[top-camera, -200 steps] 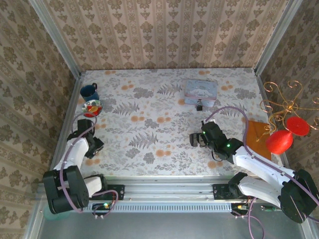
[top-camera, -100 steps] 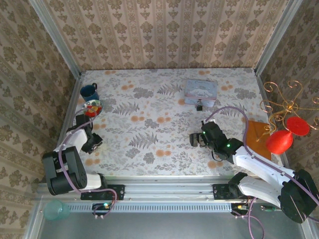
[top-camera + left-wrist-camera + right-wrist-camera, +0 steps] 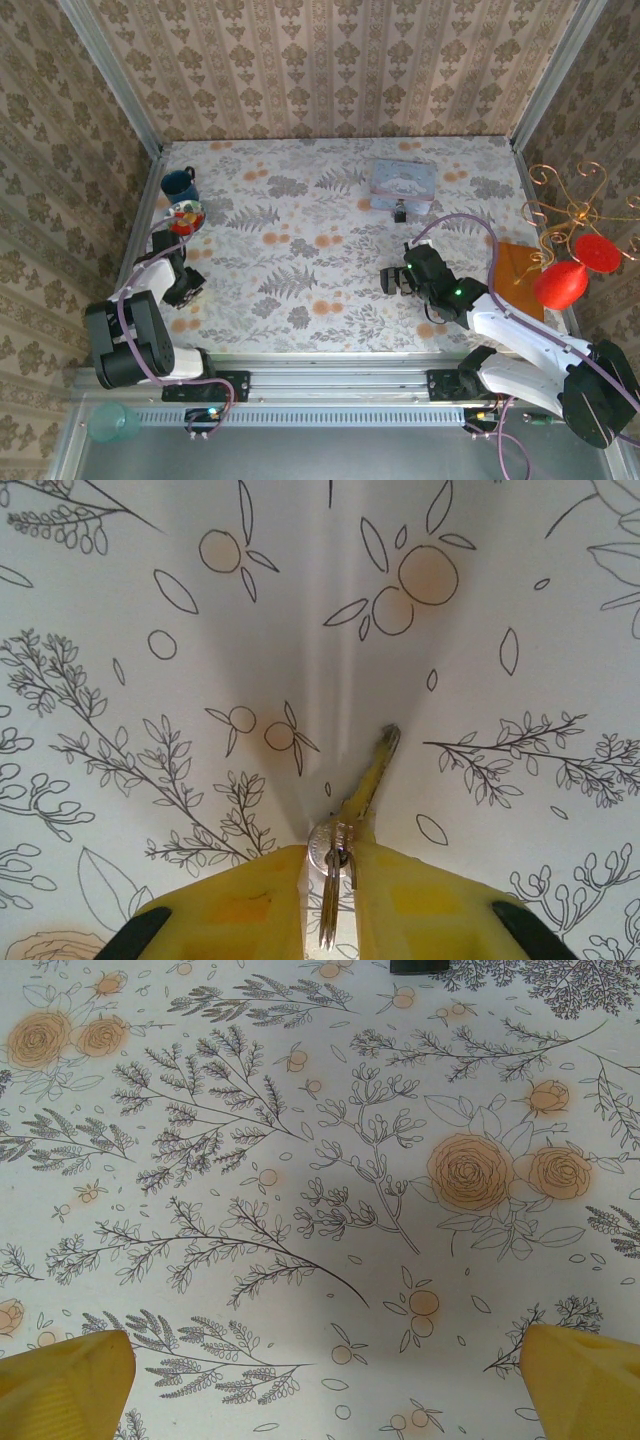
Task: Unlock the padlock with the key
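Yellow-fingered left gripper (image 3: 330, 858) pinches the small silvery metal key (image 3: 368, 780) by its head (blade pointing outward). The tiny dark blocky padlock (image 3: 399, 212) sits well apart, just beside the pale blue-grey rectangular tin (image 3: 402, 180); the right gripper (image 3: 392, 281), spread wide, should steady it first.

Bright, even light. Ahead of the left gripper (image 3: 328, 852), jaws closed, soft grey shadow bands fan over the tablecloth (image 3: 500, 580); the key (image 3: 368, 780) glints. Faint shadow lies between the right gripper (image 3: 325, 1365) jaws.
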`<action>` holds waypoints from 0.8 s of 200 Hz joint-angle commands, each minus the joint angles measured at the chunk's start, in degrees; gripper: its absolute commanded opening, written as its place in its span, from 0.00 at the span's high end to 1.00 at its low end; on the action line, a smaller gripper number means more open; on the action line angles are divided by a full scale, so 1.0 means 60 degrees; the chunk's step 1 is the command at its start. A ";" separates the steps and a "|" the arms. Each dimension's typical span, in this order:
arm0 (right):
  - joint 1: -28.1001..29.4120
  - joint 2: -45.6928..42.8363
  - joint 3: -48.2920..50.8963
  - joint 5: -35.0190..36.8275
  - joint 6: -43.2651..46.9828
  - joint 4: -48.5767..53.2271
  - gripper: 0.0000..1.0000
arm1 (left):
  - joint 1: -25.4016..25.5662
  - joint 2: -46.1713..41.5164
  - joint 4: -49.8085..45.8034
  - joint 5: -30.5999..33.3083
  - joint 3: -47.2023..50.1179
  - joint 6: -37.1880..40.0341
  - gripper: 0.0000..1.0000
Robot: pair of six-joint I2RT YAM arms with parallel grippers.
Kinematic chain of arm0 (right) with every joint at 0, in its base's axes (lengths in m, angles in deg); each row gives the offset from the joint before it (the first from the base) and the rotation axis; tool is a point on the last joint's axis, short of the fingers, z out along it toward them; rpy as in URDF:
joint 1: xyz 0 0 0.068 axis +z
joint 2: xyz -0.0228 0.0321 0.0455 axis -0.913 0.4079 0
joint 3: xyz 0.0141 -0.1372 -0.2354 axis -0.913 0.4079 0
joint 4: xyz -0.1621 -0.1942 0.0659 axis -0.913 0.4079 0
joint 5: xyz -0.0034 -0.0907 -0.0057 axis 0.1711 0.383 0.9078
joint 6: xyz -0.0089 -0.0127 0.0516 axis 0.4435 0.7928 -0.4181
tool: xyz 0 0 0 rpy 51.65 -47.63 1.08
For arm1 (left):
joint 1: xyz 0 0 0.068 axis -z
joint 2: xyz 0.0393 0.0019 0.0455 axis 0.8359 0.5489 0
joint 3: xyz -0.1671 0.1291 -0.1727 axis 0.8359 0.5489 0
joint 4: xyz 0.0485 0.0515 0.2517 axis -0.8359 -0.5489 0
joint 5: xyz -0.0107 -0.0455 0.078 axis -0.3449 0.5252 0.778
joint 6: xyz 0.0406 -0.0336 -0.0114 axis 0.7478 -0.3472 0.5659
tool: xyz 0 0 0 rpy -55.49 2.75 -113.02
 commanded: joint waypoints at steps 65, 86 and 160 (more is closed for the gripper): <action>0.0061 0.0027 -0.0137 0.0127 -0.0084 -0.0103 0.00 | 0.0472 -0.0306 0.0028 0.0158 0.0128 0.0032 0.95; 0.0061 -0.0011 -0.0120 0.0150 -0.0080 -0.0106 0.00 | 0.0739 -0.0530 0.0058 -0.0038 0.0112 -0.0081 0.99; 0.0083 -0.0730 -0.0429 -0.2067 -0.1867 -0.0743 0.01 | 0.3694 -0.3741 0.2226 -0.2199 0.0631 -0.1342 1.00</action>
